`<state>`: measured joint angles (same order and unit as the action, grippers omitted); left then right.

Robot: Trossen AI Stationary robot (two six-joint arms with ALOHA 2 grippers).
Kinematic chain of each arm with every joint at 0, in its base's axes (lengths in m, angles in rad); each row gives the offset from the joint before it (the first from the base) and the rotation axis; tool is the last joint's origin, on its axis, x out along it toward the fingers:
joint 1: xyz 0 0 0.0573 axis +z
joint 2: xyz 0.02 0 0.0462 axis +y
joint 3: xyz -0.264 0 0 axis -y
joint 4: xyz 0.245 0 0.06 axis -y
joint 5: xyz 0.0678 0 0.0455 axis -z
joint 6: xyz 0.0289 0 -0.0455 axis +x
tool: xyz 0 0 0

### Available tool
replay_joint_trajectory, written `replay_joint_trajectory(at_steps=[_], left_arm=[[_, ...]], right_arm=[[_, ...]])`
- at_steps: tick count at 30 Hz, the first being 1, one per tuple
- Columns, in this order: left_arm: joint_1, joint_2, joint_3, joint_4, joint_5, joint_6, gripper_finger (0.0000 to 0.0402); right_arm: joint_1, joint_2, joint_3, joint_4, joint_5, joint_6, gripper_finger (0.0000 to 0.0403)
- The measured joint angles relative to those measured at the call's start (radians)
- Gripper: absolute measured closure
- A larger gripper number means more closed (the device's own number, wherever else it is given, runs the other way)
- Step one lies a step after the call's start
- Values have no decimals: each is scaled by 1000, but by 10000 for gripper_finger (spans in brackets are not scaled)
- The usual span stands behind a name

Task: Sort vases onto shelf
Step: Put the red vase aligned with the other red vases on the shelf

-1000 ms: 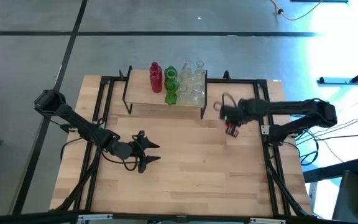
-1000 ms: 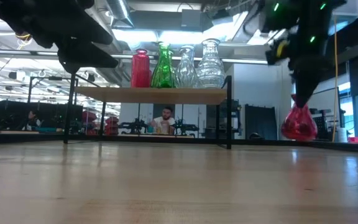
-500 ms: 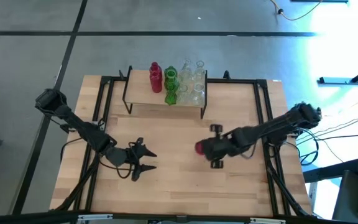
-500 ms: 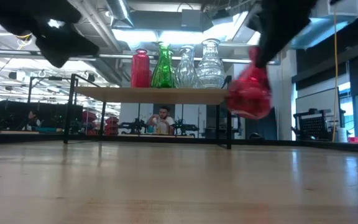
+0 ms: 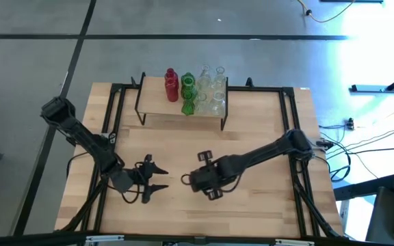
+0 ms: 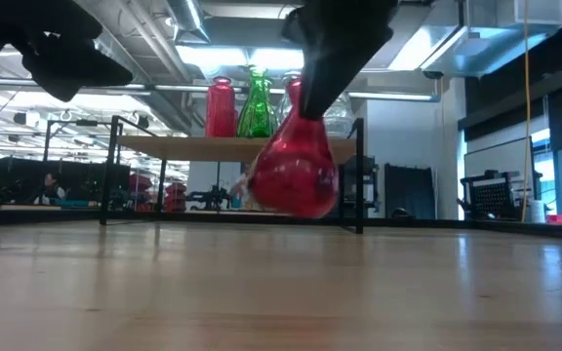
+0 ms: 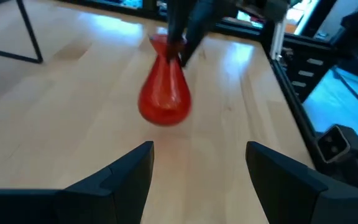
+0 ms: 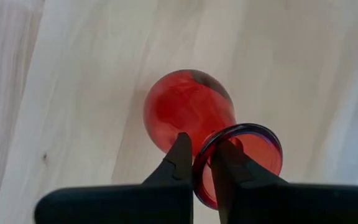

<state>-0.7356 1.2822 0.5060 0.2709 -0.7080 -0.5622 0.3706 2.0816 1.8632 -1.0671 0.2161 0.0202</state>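
Observation:
A red glass vase (image 6: 294,175) with a round body and narrow neck hangs over the middle of the table (image 5: 265,205), and my right gripper (image 8: 202,165) is shut on its mouth. My left gripper (image 7: 197,168) stands open just to the table's left of it (image 5: 157,179), fingers pointing at the vase (image 7: 165,96) with nothing between them. At the far edge, the shelf (image 5: 157,102) carries a red vase (image 5: 172,85), a green vase (image 5: 187,93) and clear vases (image 5: 212,92), all standing on their bases. My right gripper pinches the vase's rim (image 8: 197,177) at the mouth, one finger (image 8: 232,168) inside the opening and the other (image 8: 180,158) outside. The fingers come from above, pointing steeply down. The vase hangs below them, lifted clear of the table, its body tilted toward the table's left.
Black metal rails (image 5: 299,191) run along the table's left and right sides, under both arms. Bare wood lies between the shelf's black legs (image 6: 360,175) and the two grippers, and along the near edge.
My right gripper has swept from the far right, beside the shelf, toward the table's middle and near side, rolling its wrist, with the red vase held clear of the table the whole way. My left gripper has drifted a little toward the near edge, still open.

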Motion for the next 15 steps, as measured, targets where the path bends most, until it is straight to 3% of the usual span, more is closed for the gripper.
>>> replay_joint_trajectory(at_steps=[15], left_arm=[[0,56,0,19,-34,-11,153]], right_arm=[[0,62,23,17,-27,-2,355]])
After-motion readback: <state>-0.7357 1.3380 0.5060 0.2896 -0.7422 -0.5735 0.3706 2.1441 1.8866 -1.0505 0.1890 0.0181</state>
